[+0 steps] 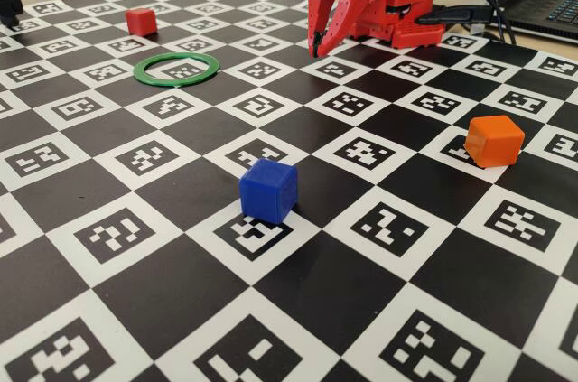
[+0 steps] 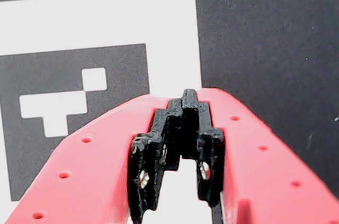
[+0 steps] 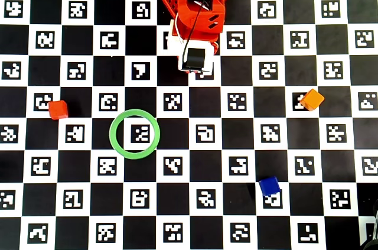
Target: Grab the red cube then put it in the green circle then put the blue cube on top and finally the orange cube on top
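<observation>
Nothing picked up yet, all three cubes loose on the board.

The small matte red plastic cube (image 1: pixel 141 22) sits just beside the thin flat green ring (image 1: pixel 176 69), outside it; the ring's middle is bare. The matte deep-blue cube (image 1: pixel 268 191) and the bright-orange cube (image 1: pixel 494 141) lie well apart on the checkered marker board (image 3: pixel 53 214). The red two-finger gripper (image 1: pixel 316 50) hangs folded near the arm's base, tips down, jaws closed on nothing, presumably parked before reaching for the red cube.

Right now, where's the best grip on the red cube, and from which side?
Across two opposite side faces of the red cube, coming straight down from above. It sits flat and alone left of the green circle in the overhead view, with no neighbours blocking the shut gripper.
</observation>
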You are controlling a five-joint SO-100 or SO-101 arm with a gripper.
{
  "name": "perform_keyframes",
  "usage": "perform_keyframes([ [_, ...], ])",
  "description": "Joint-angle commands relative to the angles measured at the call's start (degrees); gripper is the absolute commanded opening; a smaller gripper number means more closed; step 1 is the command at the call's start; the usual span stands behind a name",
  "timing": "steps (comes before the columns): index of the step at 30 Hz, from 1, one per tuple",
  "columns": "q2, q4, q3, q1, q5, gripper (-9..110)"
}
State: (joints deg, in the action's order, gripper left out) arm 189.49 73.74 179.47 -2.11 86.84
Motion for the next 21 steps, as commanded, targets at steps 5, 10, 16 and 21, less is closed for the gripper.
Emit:
perform_keyframes([
  [5,2.90,3.69,3.25,0.44,0.26,-5],
  [10,2.90,3.69,3.25,0.44,0.26,-5],
  [16,2.90,3.69,3.25,0.62,0.44,-5],
  [21,2.90,2.99,3.25,0.70,-5.19,-5],
])
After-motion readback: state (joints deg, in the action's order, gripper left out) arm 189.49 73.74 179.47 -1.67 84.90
